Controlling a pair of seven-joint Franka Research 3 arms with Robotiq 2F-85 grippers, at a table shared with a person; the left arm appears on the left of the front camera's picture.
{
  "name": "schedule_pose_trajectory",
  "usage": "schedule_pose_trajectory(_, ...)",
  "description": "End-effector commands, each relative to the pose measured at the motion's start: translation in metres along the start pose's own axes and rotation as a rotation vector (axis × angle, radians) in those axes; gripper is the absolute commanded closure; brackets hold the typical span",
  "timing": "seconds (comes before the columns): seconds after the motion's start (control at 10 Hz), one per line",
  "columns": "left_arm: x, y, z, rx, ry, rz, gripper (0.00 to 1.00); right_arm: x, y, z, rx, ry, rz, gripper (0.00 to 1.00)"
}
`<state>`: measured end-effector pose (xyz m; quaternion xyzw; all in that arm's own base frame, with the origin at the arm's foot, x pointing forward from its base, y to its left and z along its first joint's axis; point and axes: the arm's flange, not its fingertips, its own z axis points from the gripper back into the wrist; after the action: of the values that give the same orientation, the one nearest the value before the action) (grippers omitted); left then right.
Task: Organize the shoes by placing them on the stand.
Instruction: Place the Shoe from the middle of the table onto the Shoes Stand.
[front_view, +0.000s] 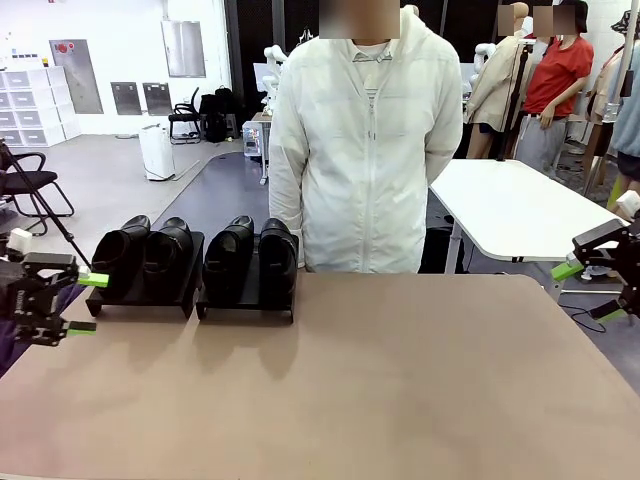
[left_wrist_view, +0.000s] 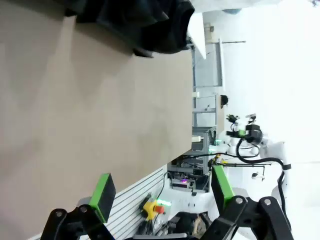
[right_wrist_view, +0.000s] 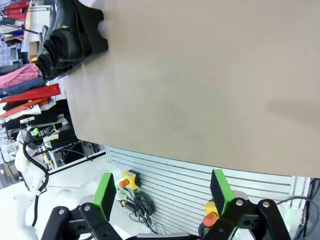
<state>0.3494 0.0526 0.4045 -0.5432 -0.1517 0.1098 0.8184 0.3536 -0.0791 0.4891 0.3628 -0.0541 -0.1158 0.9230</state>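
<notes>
The table (front_view: 380, 390) is a broad brown top, bare across its near and right parts, with a person (front_view: 355, 150) in a white jacket standing at the far edge, arms behind the back. On the far left of the table sits the stand (front_view: 190, 290), two black sloped platforms side by side and touching. Each platform carries a pair of the shoes (front_view: 195, 255): two on the left platform, two on the right, heels toward the robot and toes pointing away. All four appear to sit squarely on their platforms, so the task looks done as far as the front view shows; no shoe lies loose on the table. What is left, by my judgement, is at most for the arms to draw clear. The left gripper (front_view: 87, 303) hangs at the table's left edge, just beside the stand's left platform but apart from it, its green pads spread wide and holding nothing. The right gripper (front_view: 590, 292) is off the table's right edge, well apart from the stand, likewise spread wide and empty.
</notes>
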Motion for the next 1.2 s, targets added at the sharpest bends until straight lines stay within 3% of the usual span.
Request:
schedule_pose_trajectory(0.0,0.0000,-0.0011,0.0100,0.033,0.026,0.006,0.00,0.0015,0.0030,0.0014,0.034,-0.005,0.005,0.00)
schedule_pose_trajectory(1.1,0.0000,-0.0011,0.0100,0.033,0.026,0.006,0.00,0.0015,0.0030,0.0014,0.034,-0.005,0.005,0.00)
